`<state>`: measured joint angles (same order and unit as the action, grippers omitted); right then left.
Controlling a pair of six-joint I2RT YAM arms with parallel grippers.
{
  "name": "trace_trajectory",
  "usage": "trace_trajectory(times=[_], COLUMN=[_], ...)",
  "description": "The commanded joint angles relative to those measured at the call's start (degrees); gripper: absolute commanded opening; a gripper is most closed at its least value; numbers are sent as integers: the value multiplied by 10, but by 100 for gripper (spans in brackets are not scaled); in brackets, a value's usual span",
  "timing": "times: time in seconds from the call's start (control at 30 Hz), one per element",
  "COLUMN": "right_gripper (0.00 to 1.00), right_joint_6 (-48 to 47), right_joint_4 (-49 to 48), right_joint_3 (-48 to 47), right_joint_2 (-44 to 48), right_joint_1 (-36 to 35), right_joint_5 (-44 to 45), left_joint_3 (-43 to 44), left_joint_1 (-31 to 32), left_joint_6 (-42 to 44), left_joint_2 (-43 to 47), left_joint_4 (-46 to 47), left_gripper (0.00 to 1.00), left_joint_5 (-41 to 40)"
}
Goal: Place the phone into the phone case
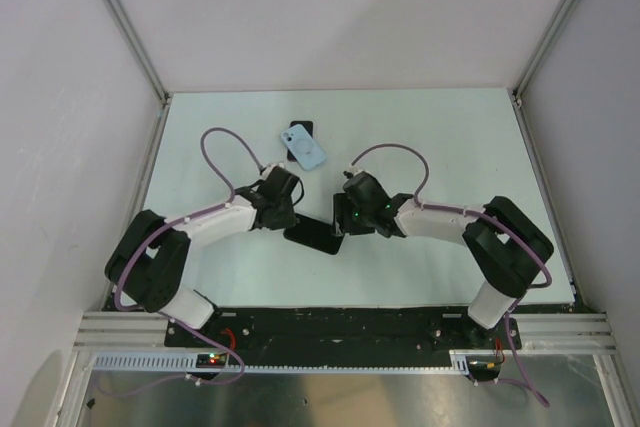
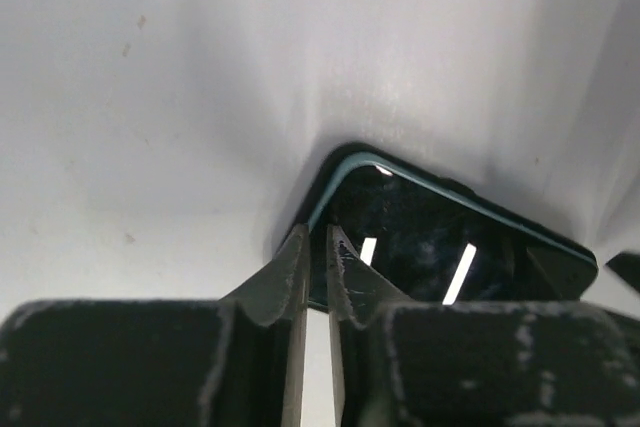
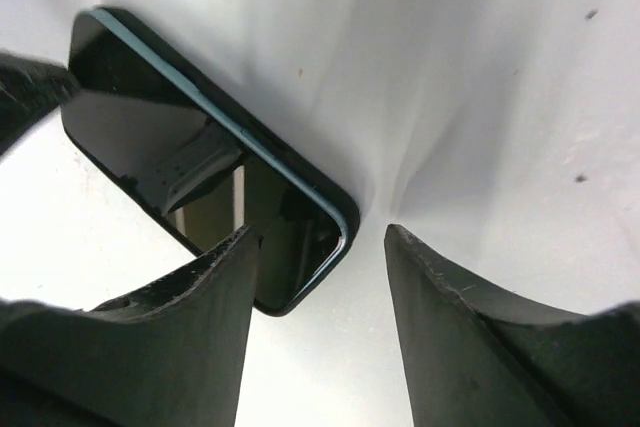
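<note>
Glossy phone (image 1: 313,235) lay flat on table (image 1: 450,147) between arms, in black phone case; left gripper (image 2: 317,239) was nearly closed at its corner, hold unclear, and right gripper (image 3: 318,239) was half-open and empty; phone probably stiff and slippery, best pinched by long edges.

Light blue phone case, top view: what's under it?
A flat black object sticks out from under the far end of the light blue phone case. The rest is covered; cannot identify it.

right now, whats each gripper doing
left gripper: jaws almost shut at a corner of the phone; whether it grips cannot be told
right gripper: jaws open around the phone's other end, holding nothing
</note>
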<state>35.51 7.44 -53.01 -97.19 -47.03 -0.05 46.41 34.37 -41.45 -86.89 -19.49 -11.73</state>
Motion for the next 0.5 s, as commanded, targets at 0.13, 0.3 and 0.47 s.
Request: trace_trajectory(times=[0.13,0.3,0.47], right_gripper=[64,50,34], right_joint_6=[-90,-121,-125], right_joint_4=[-48,-42,-24], right_joint_3=[-23,-73,-116], right_joint_2=[57,13,-42], right_joint_1=[45,60,66], right_joint_5=[-21,-54,-50], left_joint_3=[42,-35,-117], left_joint_1=[26,41,53], left_joint_6=[8,-71,-130], left_joint_2=[76,135,173], left_joint_4=[-87,-87,-54], left_gripper=[34,23,7], left_joint_5=[32,18,10])
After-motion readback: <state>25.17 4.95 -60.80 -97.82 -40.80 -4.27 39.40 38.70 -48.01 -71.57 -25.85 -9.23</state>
